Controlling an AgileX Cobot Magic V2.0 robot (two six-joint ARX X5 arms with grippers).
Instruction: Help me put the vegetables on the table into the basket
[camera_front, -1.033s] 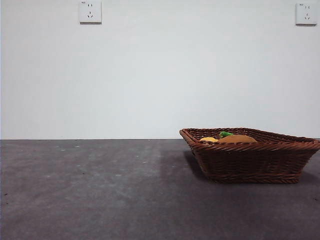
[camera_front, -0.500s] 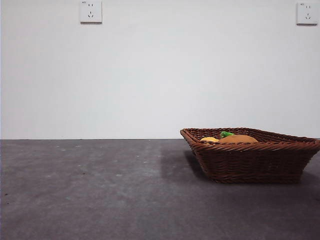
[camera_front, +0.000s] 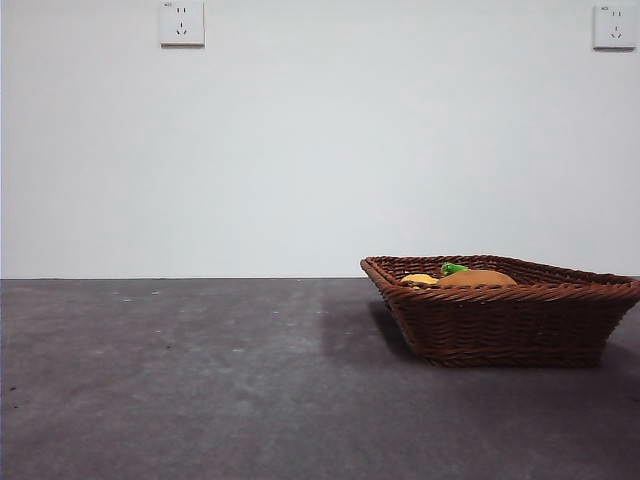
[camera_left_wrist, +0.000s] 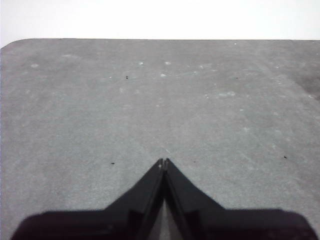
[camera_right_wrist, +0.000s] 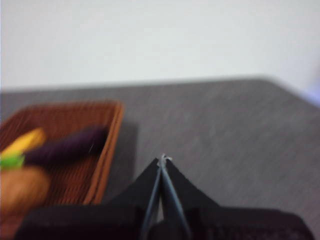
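Vegetables: the eggplant, the yellow piece and the potato all lie inside the wicker basket; no vegetable shows on the table, so the task looks done.
Left gripper: jaws pressed together, holding nothing, above bare table well apart from the basket.
Right gripper: jaws closed and empty, just beside the basket's rim, outside it.
Risk: a sideways sweep of the right arm could clip the braided rim and shove or tip the shallow basket; the potato, sitting about rim height in the front view, could roll out.
Edges: in the front view the basket reaches the frame's right side.
Open room: wide bare table on the basket's other side.
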